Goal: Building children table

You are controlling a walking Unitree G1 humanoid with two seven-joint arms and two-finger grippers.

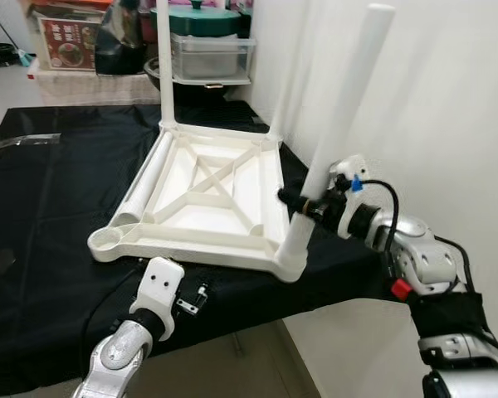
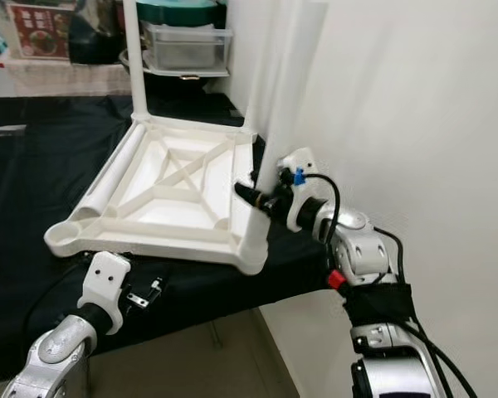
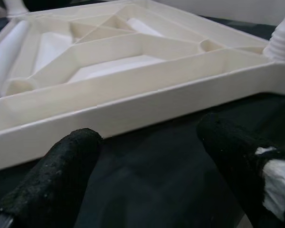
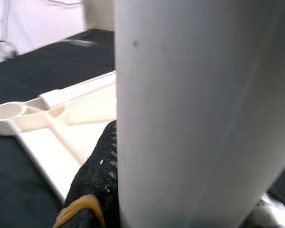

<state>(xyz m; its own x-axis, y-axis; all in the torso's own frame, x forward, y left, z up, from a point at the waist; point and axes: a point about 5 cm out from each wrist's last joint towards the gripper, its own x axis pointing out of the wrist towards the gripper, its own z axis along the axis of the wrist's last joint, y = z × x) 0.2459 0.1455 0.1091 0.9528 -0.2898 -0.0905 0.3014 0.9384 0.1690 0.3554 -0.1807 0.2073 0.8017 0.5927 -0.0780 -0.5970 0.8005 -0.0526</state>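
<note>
The upturned tabletop [image 1: 207, 199] lies by the table's [image 1: 41, 215] right edge, 3 legs standing in its corners, 1 leg [image 1: 141, 186] lying along its left side.

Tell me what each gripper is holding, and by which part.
The right gripper clamps the near-right white table leg on its lower shaft. The left gripper, open, holds nothing.

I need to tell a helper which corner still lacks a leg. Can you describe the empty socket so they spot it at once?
On the black-covered table lies the upturned white tabletop. The empty socket is its near corner on the robot's left, just beyond the left gripper. It shows an open round hole, and a loose leg lies along the edge behind it.
</note>
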